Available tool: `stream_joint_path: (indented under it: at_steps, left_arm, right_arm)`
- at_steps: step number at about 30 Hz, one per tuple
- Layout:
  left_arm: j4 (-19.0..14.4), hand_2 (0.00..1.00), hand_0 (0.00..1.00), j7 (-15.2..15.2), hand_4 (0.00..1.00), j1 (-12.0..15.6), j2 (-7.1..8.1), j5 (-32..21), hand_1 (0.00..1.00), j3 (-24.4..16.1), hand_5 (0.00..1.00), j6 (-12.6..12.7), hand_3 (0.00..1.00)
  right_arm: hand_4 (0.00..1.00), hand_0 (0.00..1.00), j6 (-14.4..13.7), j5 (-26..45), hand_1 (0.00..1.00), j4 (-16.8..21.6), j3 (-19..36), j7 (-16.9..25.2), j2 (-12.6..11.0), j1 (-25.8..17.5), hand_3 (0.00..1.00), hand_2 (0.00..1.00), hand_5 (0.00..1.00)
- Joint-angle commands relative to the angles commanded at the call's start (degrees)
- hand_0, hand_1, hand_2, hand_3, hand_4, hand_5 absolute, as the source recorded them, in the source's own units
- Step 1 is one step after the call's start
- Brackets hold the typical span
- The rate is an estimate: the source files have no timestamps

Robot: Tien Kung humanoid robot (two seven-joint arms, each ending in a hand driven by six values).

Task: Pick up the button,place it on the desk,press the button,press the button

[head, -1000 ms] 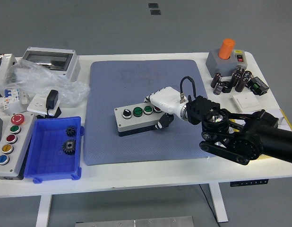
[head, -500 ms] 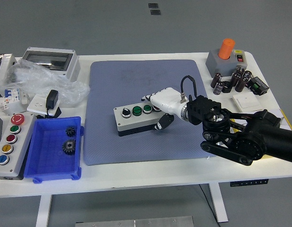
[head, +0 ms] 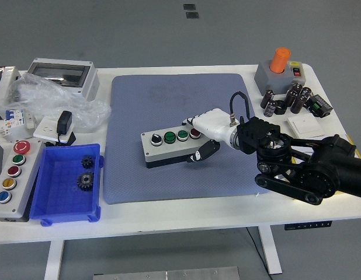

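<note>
The grey button box lies flat on the blue mat, near its middle. On its top are a black selector, two green buttons and a red button at the right end. My right hand, white on a black arm, sits at the box's right end. Its fingers reach behind the box and the thumb lies at the front right corner. The palm stands a little back from the box, and the grip looks loose. The left arm is out of view.
A blue bin holding two gears and a second button box sit at the front left. A grey enclosure, a plastic bag and a charger are at the back left. An orange-capped switch box, capacitors and a white plate are at the right.
The box stayed in place on the mat. My right hand has drawn back to the right, uncovering the red button.
</note>
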Motion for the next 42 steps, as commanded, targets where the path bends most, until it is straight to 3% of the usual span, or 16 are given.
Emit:
stream_joint_path:
  at_steps: [7,18,22,27,33,34,39,40,42]
  left_arm:
    - [0.02,0.601,0.593,0.05,0.511,-0.05,-0.01,-0.21,0.630,0.26,0.471,0.17,0.609]
    - [0.01,0.602,0.593,0.20,0.508,0.15,-0.16,-0.30,0.630,0.28,0.463,0.29,0.608]
    - [0.06,0.602,0.593,0.16,0.509,0.21,-0.19,-0.57,0.630,0.35,0.461,0.28,0.608]
    - [0.13,0.602,0.593,0.21,0.509,0.34,-0.20,-1.08,0.630,0.88,0.461,0.26,0.608]
    - [0.19,0.602,0.593,0.15,0.508,0.20,0.02,-1.85,0.629,1.83,0.460,0.27,0.608]
    - [0.20,0.603,0.593,0.14,0.509,0.14,0.04,-1.96,0.629,1.97,0.458,0.27,0.609]
    - [0.22,0.603,0.593,0.08,0.509,-0.14,0.13,-2.10,0.629,2.16,0.458,0.21,0.609]
    - [0.22,0.603,0.593,0.06,0.510,-0.20,0.14,-2.13,0.629,2.17,0.459,0.19,0.609]
    - [0.22,0.603,0.593,0.01,0.510,-0.25,0.16,-2.18,0.629,2.20,0.459,0.17,0.609]
  right_arm:
    - [0.998,0.704,0.64,1.15,0.727,4.04,0.56,-0.95,-1.91,-0.57,0.892,0.818,0.691]
    - [0.998,0.682,-1.03,1.06,0.712,7.98,5.11,-0.82,-4.11,-1.99,0.898,0.813,0.717]
    - [0.998,0.678,-1.00,-0.98,0.714,12.55,9.39,-3.16,-7.21,-4.89,0.903,0.819,0.723]
    - [0.998,0.678,1.99,-5.05,0.714,18.45,13.54,-7.67,-11.24,-7.53,0.903,0.819,0.723]
    - [0.998,0.675,8.16,-9.67,0.722,25.19,12.48,-14.56,-12.81,-7.10,0.908,0.827,0.735]
    - [0.998,0.635,8.80,-9.74,0.682,26.17,12.14,-15.69,-12.61,-6.90,0.869,0.727,0.587]
    - [0.998,0.635,10.56,-7.15,0.682,27.65,10.64,-17.59,-11.17,-6.12,0.869,0.727,0.587]
    - [0.620,0.342,10.80,-6.53,0.417,27.46,10.23,-17.70,-10.81,-5.98,0.910,0.347,0.240]
    - [0.620,0.342,11.02,-5.55,0.417,26.99,9.61,-17.77,-10.24,-5.78,0.910,0.347,0.240]
